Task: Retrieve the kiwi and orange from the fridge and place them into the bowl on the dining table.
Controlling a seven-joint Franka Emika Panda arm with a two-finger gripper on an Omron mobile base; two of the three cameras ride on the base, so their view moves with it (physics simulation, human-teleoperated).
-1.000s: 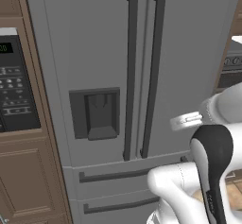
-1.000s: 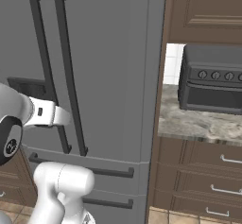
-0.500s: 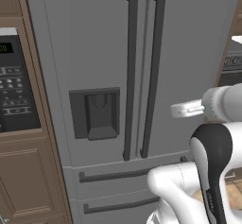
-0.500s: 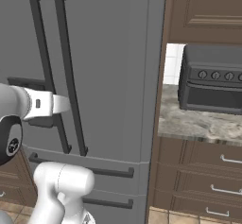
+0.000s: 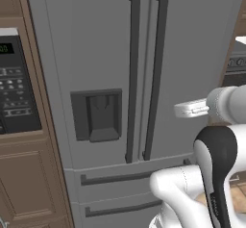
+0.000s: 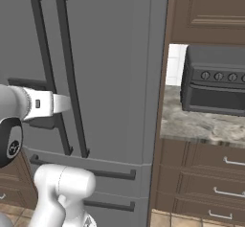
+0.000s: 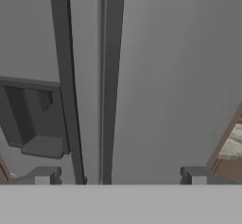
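fridge (image 5: 96,54): grey French-door unit, both doors shut; it stands straight ahead of the fingers, apart from them.
handles (image 5: 156,73): two long dark vertical bars flanking the door seam; in the hand view the right one (image 7: 112,81) rises between the two fingertips, nearer the left tip, and the left one (image 7: 64,76) runs up just above the left tip.
dispenser (image 5: 98,114): dark recess in the left door, off to the left of the fingers; in the hand view it sits above the left tip (image 7: 35,124).
drawers (image 5: 120,193): two bottom drawers with dark horizontal pulls, below the fingers.
gripper (image 7: 120,175): jaws spread wide, nothing between them; the tips point at the right door and no contact with door or handle can be seen.
fingers (image 7: 194,173): two small dark tips at the bottom of the hand view, well apart from each other.
arm: in the left base view the white hand (image 5: 192,109) reaches toward the right door, right of the handles; in the right base view it (image 6: 48,104) overlaps the handles.
microwave (image 5: 14,82): black built-in panel with buttons, far left of the fingers, beyond the fridge.
counter (image 6: 201,123): speckled stone top over brown cabinets, to the right of the fingers, past the fridge side.
oven (image 6: 215,85): dark countertop box with knobs on the counter.
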